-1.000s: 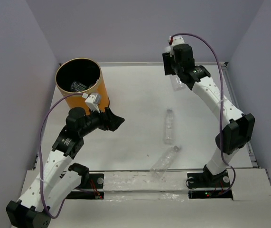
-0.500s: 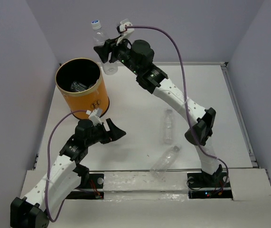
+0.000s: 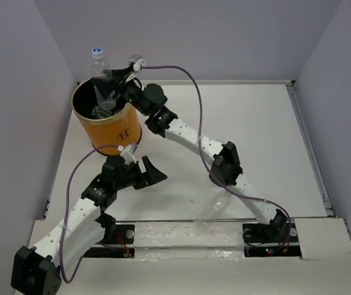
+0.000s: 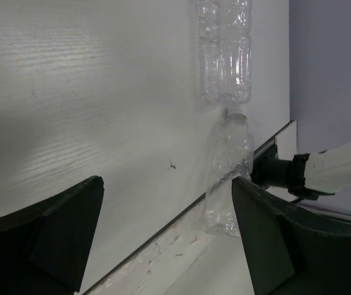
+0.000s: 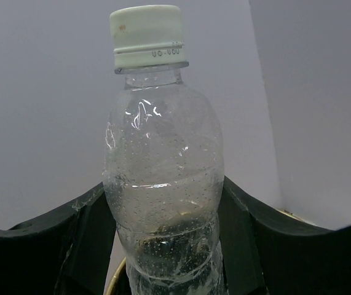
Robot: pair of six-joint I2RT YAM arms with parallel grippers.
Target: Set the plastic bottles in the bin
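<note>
Top external view shows your right gripper (image 3: 105, 92) clamped on a clear bottle (image 3: 100, 69), held upright over the bin (image 3: 123, 130) at ten o'clock on the table (image 3: 273, 135). Your left gripper (image 4: 166, 203) stands wide and empty near seven o'clock. A second bottle (image 4: 225, 52) and a third bottle (image 4: 227, 178) lie toward five o'clock, nearly end to end.

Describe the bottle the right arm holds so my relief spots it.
Find the orange bin at the table's far-left corner. Above it the right tool holds a clear bottle upright, pale cap up; the bottles on the table lie flat.
</note>
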